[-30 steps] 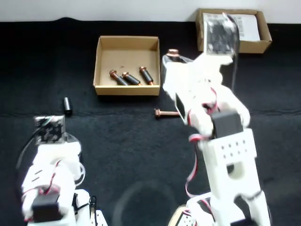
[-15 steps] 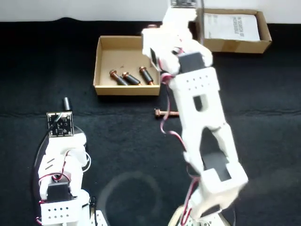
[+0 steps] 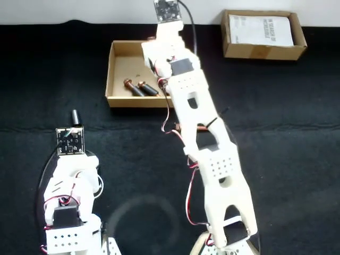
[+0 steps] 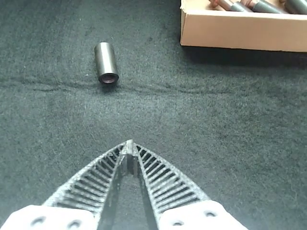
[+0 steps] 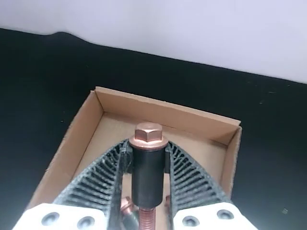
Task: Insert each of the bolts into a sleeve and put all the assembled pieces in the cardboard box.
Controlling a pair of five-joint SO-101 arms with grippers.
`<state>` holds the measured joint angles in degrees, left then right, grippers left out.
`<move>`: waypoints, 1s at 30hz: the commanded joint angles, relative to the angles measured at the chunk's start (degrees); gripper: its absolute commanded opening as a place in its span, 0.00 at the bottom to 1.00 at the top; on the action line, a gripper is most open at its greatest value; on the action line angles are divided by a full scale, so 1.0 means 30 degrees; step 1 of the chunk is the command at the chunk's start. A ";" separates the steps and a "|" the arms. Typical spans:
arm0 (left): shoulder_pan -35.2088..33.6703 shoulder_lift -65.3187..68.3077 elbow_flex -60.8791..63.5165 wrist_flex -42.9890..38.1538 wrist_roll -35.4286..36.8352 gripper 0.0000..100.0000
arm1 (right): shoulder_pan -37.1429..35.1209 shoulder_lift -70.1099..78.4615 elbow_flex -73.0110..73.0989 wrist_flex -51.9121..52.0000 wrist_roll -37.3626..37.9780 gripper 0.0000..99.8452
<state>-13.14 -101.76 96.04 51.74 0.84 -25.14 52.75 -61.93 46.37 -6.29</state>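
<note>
Right gripper [image 5: 147, 145]: clamped on an assembled bolt-and-sleeve [image 5: 146, 177], hanging over the cardboard box [image 5: 158, 112].
Held piece axis: across the fingers, roughly upright, with the copper hex head up and the threaded shank hanging down.
Box from gripper: directly ahead of the head, its bare floor open beyond; release looks like the next call.
Left gripper [image 4: 128, 143]: pinched together, empty, low over the mat.
Loose sleeve [image 4: 106, 62]: lying on the mat ahead of the left gripper, open bore facing it; the left arm is nearer.
</note>
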 commanded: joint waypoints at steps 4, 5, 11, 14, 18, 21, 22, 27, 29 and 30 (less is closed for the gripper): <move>-0.0073 -0.0718 0.0366 -0.0117 -0.0117 0.01 | -0.0249 0.2799 -0.2828 -0.0864 0.0234 0.01; -0.0073 -0.0718 0.0366 -0.0117 -0.0117 0.01 | -0.0249 0.3297 -0.2886 -0.0864 0.0176 0.01; -0.0073 -0.0718 0.0366 -0.0176 -0.0117 0.01 | -0.0777 0.5260 -0.2886 -0.0864 0.0381 0.01; -0.0073 -0.0689 0.0366 -0.0205 -0.0117 0.01 | -0.1304 0.5993 -0.2740 -0.0777 0.2227 0.01; -0.0103 -0.0689 0.0366 -0.0205 -0.0117 0.01 | -0.1949 0.6462 -0.2916 0.0366 0.3604 0.02; -0.0103 -0.0689 0.0366 -0.0205 -0.0117 0.01 | -0.2271 0.5934 -0.2916 0.1802 0.3839 0.08; -0.0103 -0.0689 0.0366 -0.0205 -0.0117 0.01 | -0.2271 0.5729 -0.2916 0.2271 0.3839 0.11; -0.0454 -0.0689 0.0366 -0.0234 -0.0117 0.01 | -0.2300 0.3824 -0.2916 0.4293 0.3839 0.21; -0.0571 -0.0689 0.0366 -0.0234 -0.0117 0.01 | -0.2242 0.2799 -0.2916 0.5260 0.3839 0.21; -0.0571 -0.0689 0.0366 -0.0234 -0.0117 0.01 | -0.2242 0.2183 -0.2916 0.5875 0.3839 0.21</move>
<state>-14.20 -101.76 96.04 51.74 0.84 -31.03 67.43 -69.32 60.35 4.70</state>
